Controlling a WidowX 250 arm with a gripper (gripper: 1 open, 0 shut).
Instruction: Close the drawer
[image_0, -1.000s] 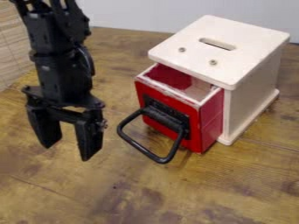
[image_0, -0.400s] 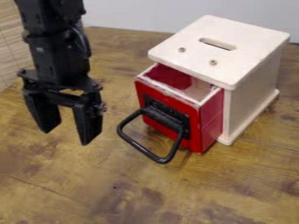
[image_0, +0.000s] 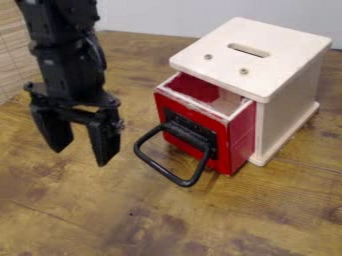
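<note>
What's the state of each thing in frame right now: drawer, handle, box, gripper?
red drawer: partly open, pulled out of the box front
black loop handle: hanging off the drawer front, lower end near the table, nothing gripping it
cream box: upright on the table, slot in its top
gripper: open, fingers pointing down, empty, left of the handle and apart from it

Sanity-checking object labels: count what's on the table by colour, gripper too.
Red: 1, the drawer, partly pulled out
Cream: 1, the box
Black: 2, the loop handle and the gripper, its jaws apart
Total: 4
</note>
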